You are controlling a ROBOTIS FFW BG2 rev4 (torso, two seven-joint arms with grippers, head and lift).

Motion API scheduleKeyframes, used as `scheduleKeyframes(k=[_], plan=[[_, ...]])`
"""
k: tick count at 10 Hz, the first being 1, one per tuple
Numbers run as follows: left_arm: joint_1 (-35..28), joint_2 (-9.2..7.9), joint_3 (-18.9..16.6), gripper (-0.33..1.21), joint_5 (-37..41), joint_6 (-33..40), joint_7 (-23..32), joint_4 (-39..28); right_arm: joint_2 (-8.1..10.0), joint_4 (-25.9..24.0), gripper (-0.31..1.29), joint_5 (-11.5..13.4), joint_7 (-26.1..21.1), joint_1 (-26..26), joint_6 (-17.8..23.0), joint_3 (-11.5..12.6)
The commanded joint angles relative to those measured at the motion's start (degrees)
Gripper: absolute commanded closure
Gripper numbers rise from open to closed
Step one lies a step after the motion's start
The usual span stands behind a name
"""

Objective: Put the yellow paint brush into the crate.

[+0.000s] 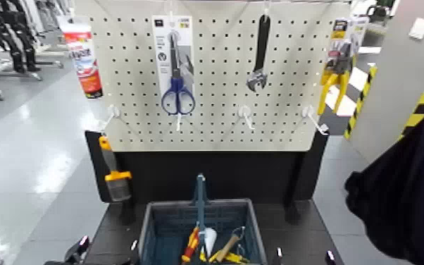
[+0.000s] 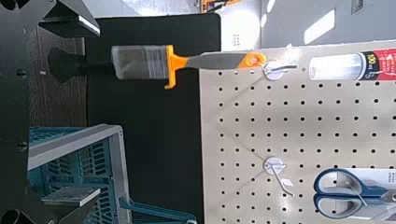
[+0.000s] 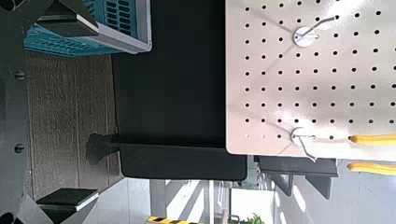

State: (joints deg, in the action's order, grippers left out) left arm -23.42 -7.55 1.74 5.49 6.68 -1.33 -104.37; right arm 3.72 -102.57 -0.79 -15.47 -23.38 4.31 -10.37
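Left end effector (image 1: 107, 248) and right one (image 1: 304, 254), spread, flank crate (image 1: 200, 204); yellow brush (image 1: 111, 161) hangs near-vertical, bristles down.

glossy grey floor (image 1: 25, 169) behind a pale pegboard (image 1: 218, 77)

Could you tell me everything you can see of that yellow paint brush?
The paint brush hangs upright, bristles down, from a white hook at the pegboard's lower left corner. It has a slim grey handle with an orange-yellow tip, a yellow-orange band and a wide, flat block of grey bristles. It is outside the crate, and no robot fingers touch it.
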Motion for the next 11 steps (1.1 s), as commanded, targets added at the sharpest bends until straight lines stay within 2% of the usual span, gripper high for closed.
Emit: scheduleKeyframes(k=[1, 4, 5, 8, 9, 11], plan=[[0.22, 0.00, 0.10, 0.11, 0.40, -0.08, -0.25, 0.22, 0.06, 0.09, 0.10, 0.00, 0.00, 0.00, 0.00, -0.09], [0.75, -0.09, -0.34, 0.11, 1.02, -0.44, -1.74, 0.66, 0.15, 0.26, 0.11, -0.09, 0.00, 0.18, 0.00, -0.26], [1.45, 0.08, -1.66, 0.11, 2.60, -0.79, -4.82, 1.54, 0.24, 0.26, 0.11, -0.09, 0.00, 0.26, 0.00, -0.35], [3.91, 0.26, -9.04, 0.11, 4.18, -4.30, -14.22, 2.07, 0.33, 0.35, 0.11, -0.09, 0.00, 0.53, -0.18, -0.44], [4.70, -0.62, -10.36, 0.11, 4.09, -5.45, -15.45, 1.98, 0.41, 0.35, 0.11, -0.18, 0.00, 0.53, -0.26, -0.53], [6.81, -3.43, -12.12, 0.11, 5.15, -8.08, -18.35, 2.07, 0.50, 0.35, 0.11, -0.18, 0.09, 0.70, -0.53, -0.61]])
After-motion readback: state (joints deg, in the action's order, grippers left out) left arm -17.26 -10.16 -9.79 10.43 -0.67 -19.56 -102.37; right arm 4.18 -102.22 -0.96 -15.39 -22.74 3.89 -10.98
